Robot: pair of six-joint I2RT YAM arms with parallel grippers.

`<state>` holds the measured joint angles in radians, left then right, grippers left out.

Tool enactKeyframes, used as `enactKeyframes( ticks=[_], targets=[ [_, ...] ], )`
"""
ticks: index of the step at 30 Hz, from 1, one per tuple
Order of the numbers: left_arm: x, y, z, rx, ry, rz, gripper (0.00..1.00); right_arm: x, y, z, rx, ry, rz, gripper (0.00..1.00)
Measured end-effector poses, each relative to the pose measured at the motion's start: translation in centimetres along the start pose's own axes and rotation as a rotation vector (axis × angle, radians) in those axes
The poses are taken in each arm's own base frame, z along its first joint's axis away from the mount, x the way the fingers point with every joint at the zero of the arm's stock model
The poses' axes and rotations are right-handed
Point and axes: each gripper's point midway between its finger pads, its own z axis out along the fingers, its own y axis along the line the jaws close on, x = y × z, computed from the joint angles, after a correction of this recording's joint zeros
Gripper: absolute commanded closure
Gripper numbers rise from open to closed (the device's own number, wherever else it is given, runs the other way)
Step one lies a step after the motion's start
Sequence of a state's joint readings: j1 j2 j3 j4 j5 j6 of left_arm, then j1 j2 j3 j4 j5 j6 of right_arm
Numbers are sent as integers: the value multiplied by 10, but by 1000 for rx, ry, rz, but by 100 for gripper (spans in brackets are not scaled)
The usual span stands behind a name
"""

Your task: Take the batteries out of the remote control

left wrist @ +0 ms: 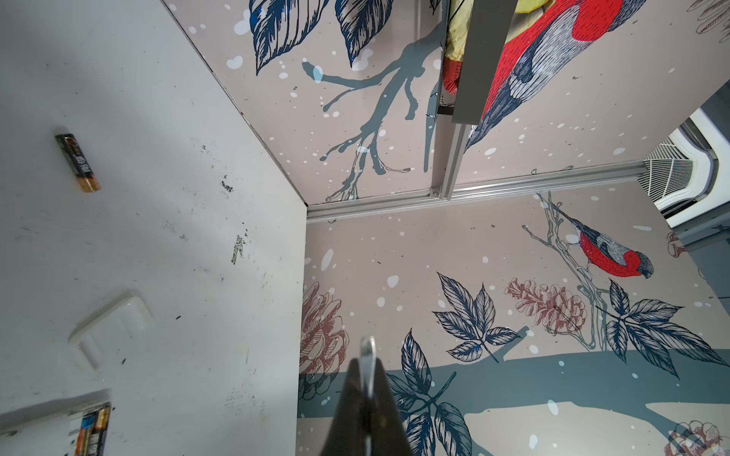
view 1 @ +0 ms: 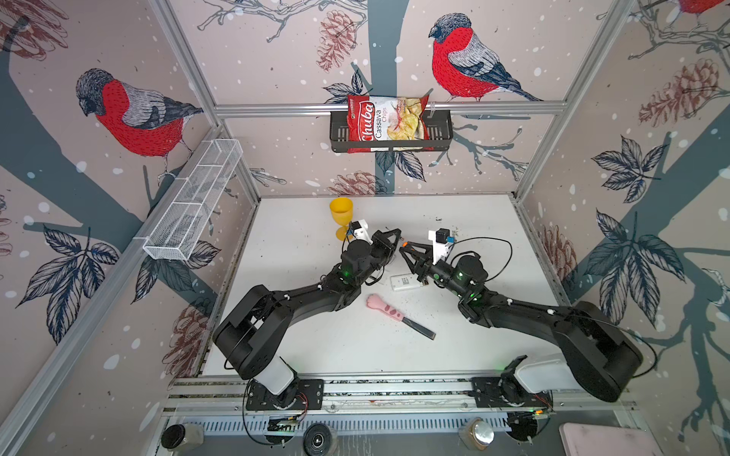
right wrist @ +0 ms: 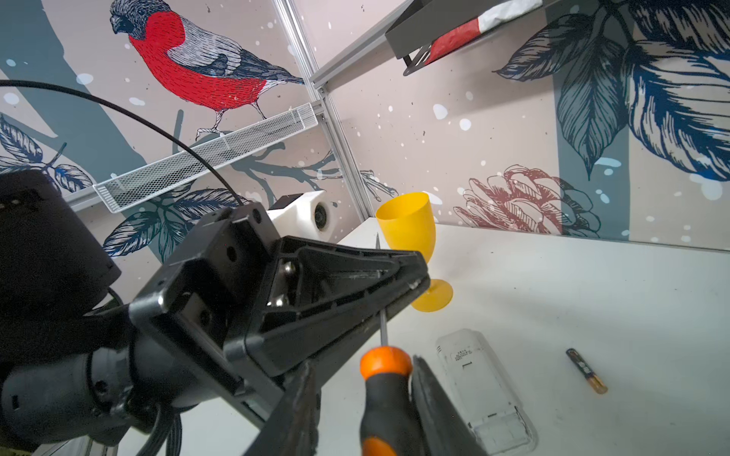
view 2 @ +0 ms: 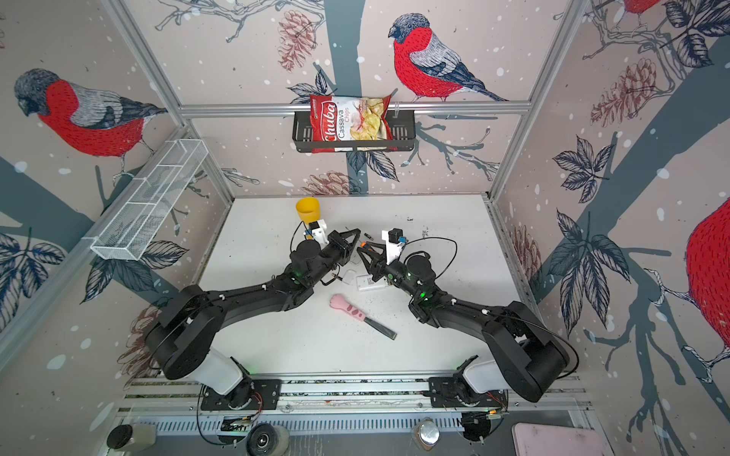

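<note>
The white remote control (view 1: 405, 282) (view 2: 369, 283) lies on the table between both arms. In the left wrist view its open bay (left wrist: 35, 426) still holds batteries (left wrist: 93, 430). One black, gold-ended battery (left wrist: 78, 162) (right wrist: 586, 371) (view 2: 368, 236) lies loose on the table. The white cover (left wrist: 110, 323) (right wrist: 482, 387) lies nearby. My left gripper (view 1: 397, 233) (left wrist: 367, 367) is shut on the screwdriver's metal shaft (left wrist: 368, 347). My right gripper (view 1: 405, 246) (right wrist: 361, 361) straddles the orange-and-black handle (right wrist: 389, 395). One finger touches the handle and a gap shows at the other.
A yellow goblet (view 1: 341, 213) (right wrist: 409, 229) stands at the back of the table, behind the left wrist. A pink paw-handled knife (view 1: 389, 310) lies in front of the remote. A chips bag (view 1: 389, 118) sits in a black wall basket, and a white wire basket (view 1: 195, 201) hangs on the left wall.
</note>
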<state>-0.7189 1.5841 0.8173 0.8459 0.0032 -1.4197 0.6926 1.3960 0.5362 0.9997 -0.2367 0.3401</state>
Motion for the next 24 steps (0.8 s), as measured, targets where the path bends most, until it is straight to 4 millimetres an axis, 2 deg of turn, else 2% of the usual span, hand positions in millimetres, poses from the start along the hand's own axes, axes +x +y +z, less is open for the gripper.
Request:
enactKeyframes(
  ticks=[11,13,16,21,22,24],
  targets=[
    [4,0,1,10,-28,-17,100,0,-5,-1,26,-11,0,77],
    [5,1,1,10,-35,-21,100,0,-6,-1,31,-10,0,82],
    [6,1,2,14,-40,-22,100,0,-7,-2,36,-11,0,97],
    [8,-1,2,28,-34,-19,100,-3,-8,-4,40,-14,-1,100],
    [9,-2,2,32,-28,-13,95,-3,-8,-5,40,-11,-1,100],
    [11,-6,2,50,-15,18,50,-3,-8,-7,38,-1,1,100]
  ],
)
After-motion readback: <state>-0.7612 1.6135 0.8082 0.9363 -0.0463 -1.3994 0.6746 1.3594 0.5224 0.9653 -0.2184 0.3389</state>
